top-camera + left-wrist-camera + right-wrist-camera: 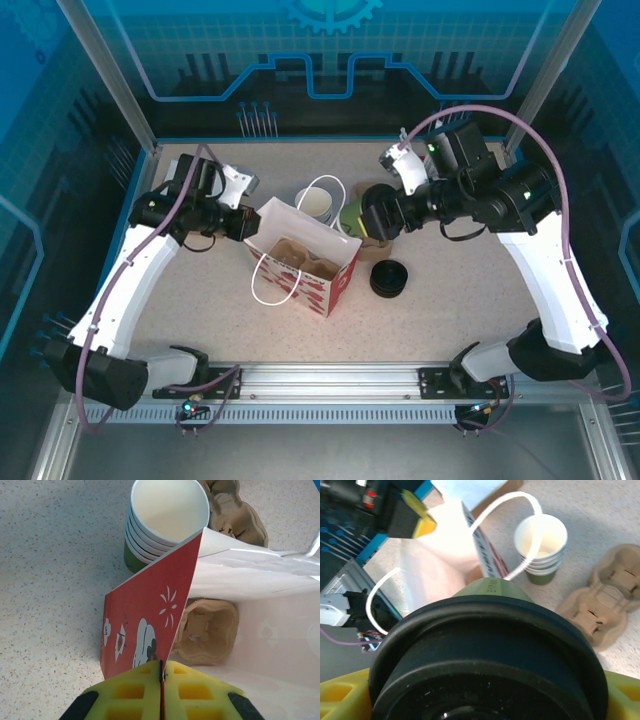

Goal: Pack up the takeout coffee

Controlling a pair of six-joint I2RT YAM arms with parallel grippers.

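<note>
The takeout coffee (492,587), a green paper cup with a black lid (490,655), lies tilted in my right gripper (485,702), whose yellow fingers (340,700) are shut on its sides. From above, the cup (352,215) hangs beside the right rim of the red-and-white paper bag (335,285). My left gripper (245,222) is at the bag's left rim. In the left wrist view its yellow pads (135,690) are shut on the bag's red wall (145,625). A brown cup carrier (207,630) lies inside the bag.
A stack of lidless cups (315,203) stands behind the bag, also seen close up (165,515) (542,545). A second brown carrier (605,600) lies on the table by the cups. A stack of black lids (389,279) sits right of the bag.
</note>
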